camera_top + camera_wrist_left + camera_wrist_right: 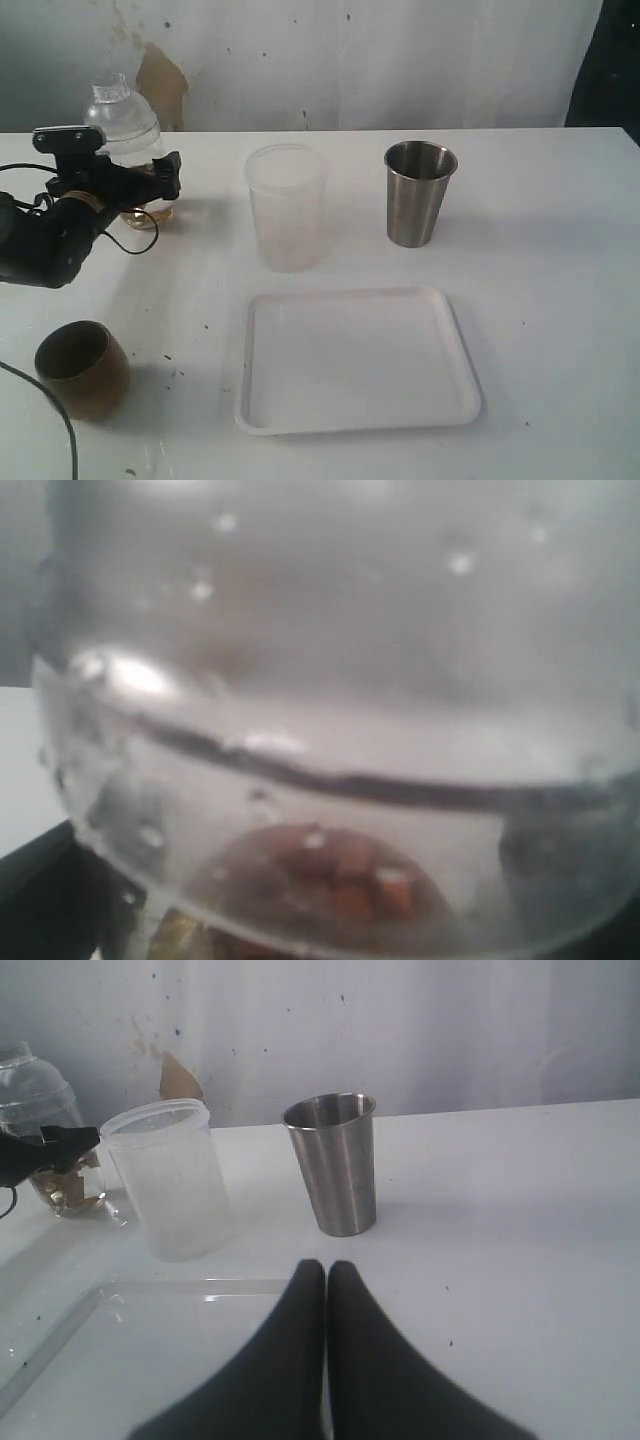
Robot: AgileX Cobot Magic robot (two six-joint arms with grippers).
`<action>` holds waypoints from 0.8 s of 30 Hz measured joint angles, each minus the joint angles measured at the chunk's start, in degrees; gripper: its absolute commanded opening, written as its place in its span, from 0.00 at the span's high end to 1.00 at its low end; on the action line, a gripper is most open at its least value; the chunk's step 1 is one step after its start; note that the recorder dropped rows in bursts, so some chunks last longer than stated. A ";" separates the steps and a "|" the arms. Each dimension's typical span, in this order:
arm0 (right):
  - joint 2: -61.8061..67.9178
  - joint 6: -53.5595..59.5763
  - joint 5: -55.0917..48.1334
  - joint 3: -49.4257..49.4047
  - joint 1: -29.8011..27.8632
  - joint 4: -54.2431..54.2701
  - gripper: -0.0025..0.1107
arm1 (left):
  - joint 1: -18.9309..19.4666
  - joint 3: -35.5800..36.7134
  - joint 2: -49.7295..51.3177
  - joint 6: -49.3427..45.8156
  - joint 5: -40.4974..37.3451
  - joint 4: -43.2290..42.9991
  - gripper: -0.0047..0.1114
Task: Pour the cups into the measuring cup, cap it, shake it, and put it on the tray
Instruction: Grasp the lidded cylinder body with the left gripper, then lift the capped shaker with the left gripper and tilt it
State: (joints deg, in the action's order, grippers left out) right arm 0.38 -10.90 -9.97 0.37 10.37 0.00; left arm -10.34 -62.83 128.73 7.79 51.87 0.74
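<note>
Left fingers [165,180] at the upright measuring cup [120,118] base, back left of worktop [560,300]; cannot tell whether pinching. Right fingers [300,1360] pressed together, pointing toward the upright steel tumbler [333,1165] ahead.

Makeshift lab bench, white table [560,300], stained wall [400,60]

Soft, even light floods the white table [560,330], leaving only faint shadows beside the steel cup [420,192] and brown cup [82,368]. The left wrist view is heavily blurred, the clear cup [330,730] speckled with glare. The right gripper [326,1265] looms dark and unsharp.
</note>
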 measured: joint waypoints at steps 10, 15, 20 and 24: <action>0.00 0.00 0.00 0.00 0.00 0.00 0.98 | 0.00 -0.44 0.02 -0.71 1.16 3.52 0.96; 0.00 0.82 0.00 0.00 0.00 0.00 0.98 | 0.00 0.17 -0.81 -1.12 0.87 3.60 0.96; 0.00 1.02 0.00 0.00 0.00 0.00 0.98 | 0.00 3.27 -6.39 -5.27 -3.55 3.60 0.96; 0.00 1.02 0.00 0.00 0.00 0.00 0.98 | 0.02 6.57 -13.20 -7.79 -5.65 3.60 0.96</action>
State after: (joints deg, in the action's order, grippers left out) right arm 0.38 -9.87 -9.97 0.37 10.37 0.00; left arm -10.32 -56.26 115.53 0.00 46.22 4.33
